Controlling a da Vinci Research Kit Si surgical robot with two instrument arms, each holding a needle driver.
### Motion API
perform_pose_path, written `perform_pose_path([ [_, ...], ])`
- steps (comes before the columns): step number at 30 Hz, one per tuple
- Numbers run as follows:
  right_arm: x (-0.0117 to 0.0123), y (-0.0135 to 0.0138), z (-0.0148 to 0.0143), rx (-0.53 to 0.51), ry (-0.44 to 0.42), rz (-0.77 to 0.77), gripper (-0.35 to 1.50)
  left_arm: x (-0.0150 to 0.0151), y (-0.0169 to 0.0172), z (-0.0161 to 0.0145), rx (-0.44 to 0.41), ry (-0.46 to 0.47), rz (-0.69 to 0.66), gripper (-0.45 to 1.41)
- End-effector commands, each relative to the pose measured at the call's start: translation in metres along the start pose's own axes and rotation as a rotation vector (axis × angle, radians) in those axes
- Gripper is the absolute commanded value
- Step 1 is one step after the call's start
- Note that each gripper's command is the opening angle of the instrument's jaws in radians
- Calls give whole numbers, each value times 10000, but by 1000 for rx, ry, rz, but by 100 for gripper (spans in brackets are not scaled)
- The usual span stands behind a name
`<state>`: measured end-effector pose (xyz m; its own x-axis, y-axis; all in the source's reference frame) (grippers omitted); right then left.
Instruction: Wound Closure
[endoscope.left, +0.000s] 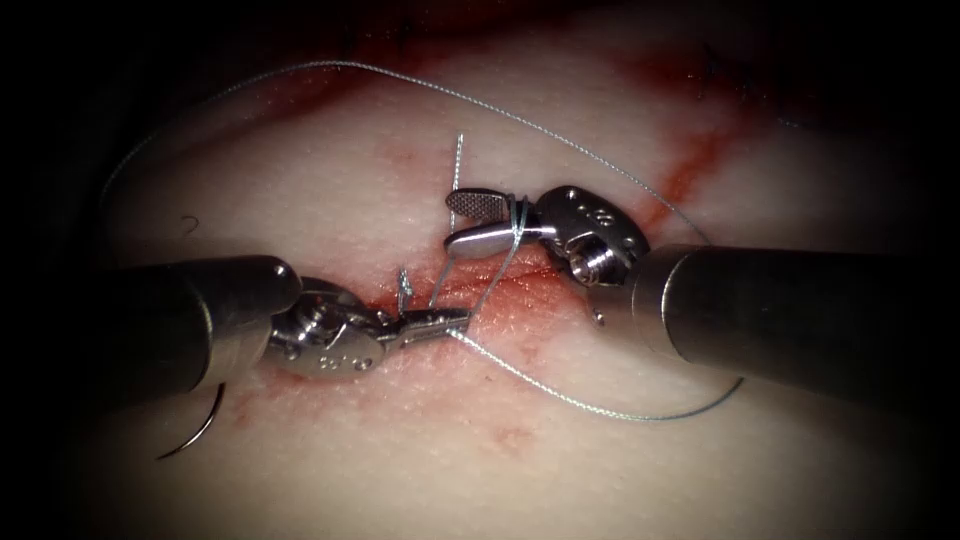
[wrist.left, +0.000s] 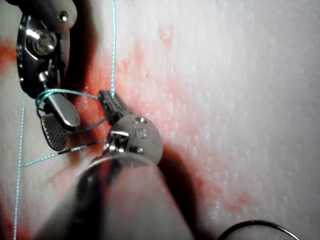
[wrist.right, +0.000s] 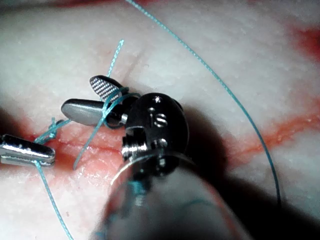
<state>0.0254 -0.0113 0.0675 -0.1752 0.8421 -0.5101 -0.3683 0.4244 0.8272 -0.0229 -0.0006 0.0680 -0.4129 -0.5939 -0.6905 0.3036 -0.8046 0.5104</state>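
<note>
Over the red-stained cut (endoscope.left: 520, 290), left steel tool (endoscope.left: 445, 322) clamps thin pale thread (endoscope.left: 560, 395); right steel tool (endoscope.left: 470, 218), jaws apart, wears a loop; curved dark needle (endoscope.left: 200, 430) lies free near-left.

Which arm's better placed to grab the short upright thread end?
Right, probably: the right tool, open with thin teal thread looped around it, sits beside the short thread end. The left tool is shut on the thread at the cut. The curved steel needle lies free on the tissue.

Thread (endoscope.left: 520, 235) looped round right tool (endoscope.left: 478, 220) — tissue (endoscope.left: 330, 160) above open, needle (endoscope.left: 195, 432) lower left
</note>
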Motion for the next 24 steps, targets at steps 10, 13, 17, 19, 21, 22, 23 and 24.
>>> perform_pose_path([
  [10,-2,3,9,-185,-75,142,93,-20,0,14,14,-5,-35,-45],
  [13,-3,4,10,-223,-91,159,93,-20,-2,15,15,-6,-36,-45],
  [17,-4,8,17,-244,-76,194,93,-19,-2,17,16,-9,-37,-45],
  [19,-3,11,25,-260,-73,212,93,-20,-3,19,16,-9,-37,-45],
  [21,-2,12,28,-264,-70,219,93,-20,-3,20,16,-10,-37,-45],
  [22,0,13,31,-269,-65,225,93,-21,-3,20,16,-10,-36,-45],
  [23,0,13,32,-271,-64,226,93,-22,-3,20,16,-9,-36,-45],
  [24,1,14,36,-276,-61,227,93,-23,-3,21,16,-9,-35,-45],
])
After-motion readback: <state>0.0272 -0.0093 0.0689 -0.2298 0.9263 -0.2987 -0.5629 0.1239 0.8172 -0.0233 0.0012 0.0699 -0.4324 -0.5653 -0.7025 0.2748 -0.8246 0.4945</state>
